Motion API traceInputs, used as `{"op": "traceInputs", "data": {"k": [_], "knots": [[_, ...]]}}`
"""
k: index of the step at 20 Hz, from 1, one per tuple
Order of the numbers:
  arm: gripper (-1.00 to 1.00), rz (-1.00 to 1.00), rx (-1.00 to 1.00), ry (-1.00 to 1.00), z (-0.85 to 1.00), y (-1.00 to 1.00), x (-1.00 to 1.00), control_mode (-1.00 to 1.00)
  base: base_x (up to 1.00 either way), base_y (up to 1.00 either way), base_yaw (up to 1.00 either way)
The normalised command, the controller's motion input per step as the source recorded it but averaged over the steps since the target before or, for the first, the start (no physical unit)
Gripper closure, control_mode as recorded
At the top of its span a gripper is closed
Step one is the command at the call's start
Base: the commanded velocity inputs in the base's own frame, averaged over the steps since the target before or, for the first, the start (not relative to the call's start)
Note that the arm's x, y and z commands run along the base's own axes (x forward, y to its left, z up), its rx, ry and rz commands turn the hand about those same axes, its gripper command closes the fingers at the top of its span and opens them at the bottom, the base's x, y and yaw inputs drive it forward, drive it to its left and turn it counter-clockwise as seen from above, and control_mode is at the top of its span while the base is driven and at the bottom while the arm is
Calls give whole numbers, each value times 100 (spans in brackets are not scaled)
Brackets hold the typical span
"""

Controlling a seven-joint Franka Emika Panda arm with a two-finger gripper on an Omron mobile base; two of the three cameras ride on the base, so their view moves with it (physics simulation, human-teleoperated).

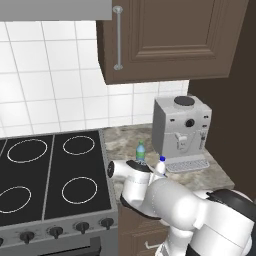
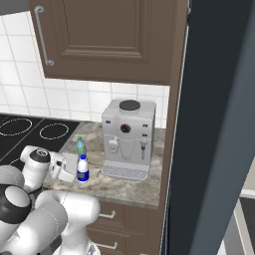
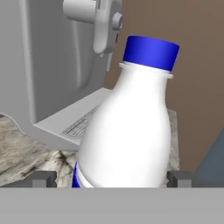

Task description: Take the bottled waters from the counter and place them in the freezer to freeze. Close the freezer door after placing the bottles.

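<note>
White and upright on the stone desk point(image 2: 130, 190) beside the coffee machine point(image 2: 128, 137), the shorter bottle point(image 3: 127, 127) stands straight ahead between our released pincer point(image 3: 112, 178) tips, its long axis vertical, with the blue-green bottle point(image 2: 80, 146) just behind.

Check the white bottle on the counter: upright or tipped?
Upright: the white bottle stands on its base on the counter, blue cap on top, beside the green bottle.

Flat, even rendered lighting, barely any shadows, no glare; slightly soft and low-res, no edge distortion.
</note>
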Motion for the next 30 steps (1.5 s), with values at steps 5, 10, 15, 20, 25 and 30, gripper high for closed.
{"op": "traceInputs", "data": {"k": [5,10,15,20,25,30], "knots": [[100,0,0,0,0,0,0,-100,0,0,0],[100,0,0,0,0,0,0,-100,0,0,0],[100,0,0,0,0,0,0,-100,0,0,0],[100,1,-3,-8,39,0,-16,-100,0,0,0],[100,6,0,0,90,-26,-37,-100,0,0,0],[100,5,0,0,93,-48,-72,-100,0,0,0]]}}
